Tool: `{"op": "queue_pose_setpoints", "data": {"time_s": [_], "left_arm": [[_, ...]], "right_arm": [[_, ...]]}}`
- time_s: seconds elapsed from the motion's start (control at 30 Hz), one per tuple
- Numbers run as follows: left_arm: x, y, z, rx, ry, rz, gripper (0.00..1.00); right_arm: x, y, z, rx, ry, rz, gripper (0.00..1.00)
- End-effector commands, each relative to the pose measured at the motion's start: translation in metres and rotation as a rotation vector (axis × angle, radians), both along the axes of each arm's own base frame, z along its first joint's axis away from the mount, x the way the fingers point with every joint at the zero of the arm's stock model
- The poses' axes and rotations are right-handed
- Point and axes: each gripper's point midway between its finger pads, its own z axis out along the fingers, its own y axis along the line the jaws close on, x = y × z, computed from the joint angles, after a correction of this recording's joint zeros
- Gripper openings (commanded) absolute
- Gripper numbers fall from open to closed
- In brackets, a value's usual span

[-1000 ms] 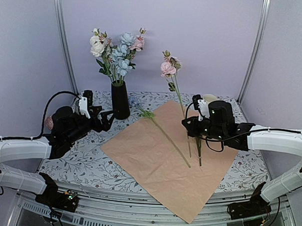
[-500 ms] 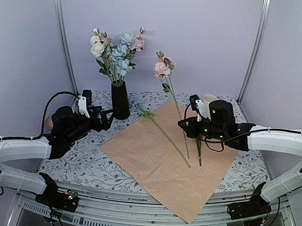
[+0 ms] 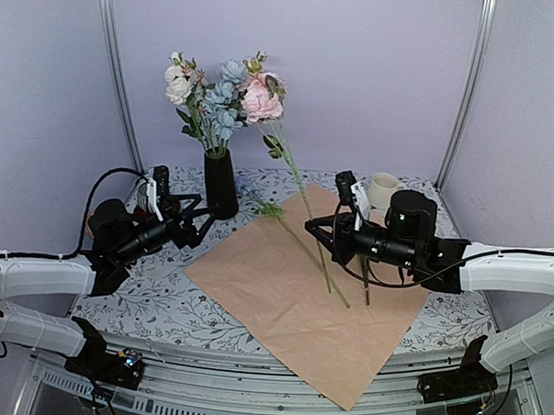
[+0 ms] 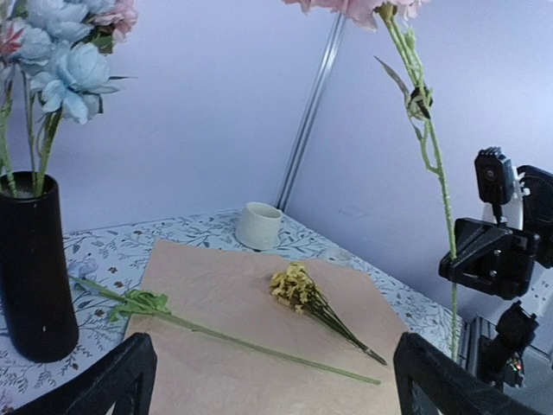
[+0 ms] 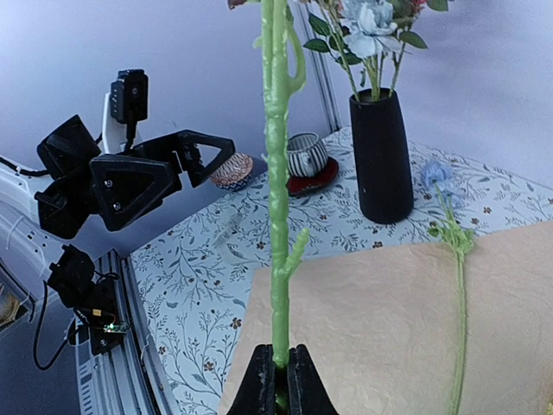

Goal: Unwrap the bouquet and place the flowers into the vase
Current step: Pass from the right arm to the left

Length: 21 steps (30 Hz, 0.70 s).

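Observation:
The black vase (image 3: 221, 182) stands at the back left with white, blue and pink flowers (image 3: 209, 90) in it. My right gripper (image 3: 320, 239) is shut on the lower stem of a pink flower (image 3: 260, 101), whose bloom is in the air, clear of those in the vase. The right wrist view shows the green stem (image 5: 276, 216) rising from the shut right gripper (image 5: 281, 380). The bouquet's tan paper (image 3: 282, 304) lies flat. On it lie a long green-stemmed flower (image 4: 216, 335) and a yellow cluster (image 4: 298, 290). My left gripper (image 3: 192, 220) hovers open near the vase (image 4: 34, 268), holding nothing.
A cream mug (image 3: 383, 189) stands behind the paper at the back right. A striped cup on a red saucer (image 5: 307, 156) and a small patterned bowl (image 5: 232, 171) sit at the table's left side. Metal frame posts (image 3: 117, 72) rise at both back corners.
My right gripper has swung left with the pink flower, and its bloom has moved from mid-table towards the vase's blooms. The left gripper has shifted slightly forward, still open.

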Motion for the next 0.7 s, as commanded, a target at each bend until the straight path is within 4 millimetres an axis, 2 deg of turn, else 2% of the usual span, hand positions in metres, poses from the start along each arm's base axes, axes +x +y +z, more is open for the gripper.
{"op": "queue_pose_setpoints", "data": {"time_s": [0.0,0.23,0.47,0.67], "left_arm": [[-0.020,-0.012,0.013,-0.029,-0.075,-0.128,0.98],[-0.025,-0.012,0.017,-0.030,-0.113,-0.144,0.98],[-0.041,-0.014,0.024,-0.068,-0.150,-0.209,0.98],[-0.060,-0.012,0.030,-0.104,-0.208,-0.270,0.98]], "right_arm": [[-0.006,0.008,0.011,0.039,-0.120,0.019,0.02],[-0.012,0.021,0.018,0.067,-0.166,0.064,0.03],[-0.019,0.046,-0.003,0.055,-0.146,0.111,0.02],[-0.025,0.072,-0.008,0.064,-0.134,0.154,0.03]]}}
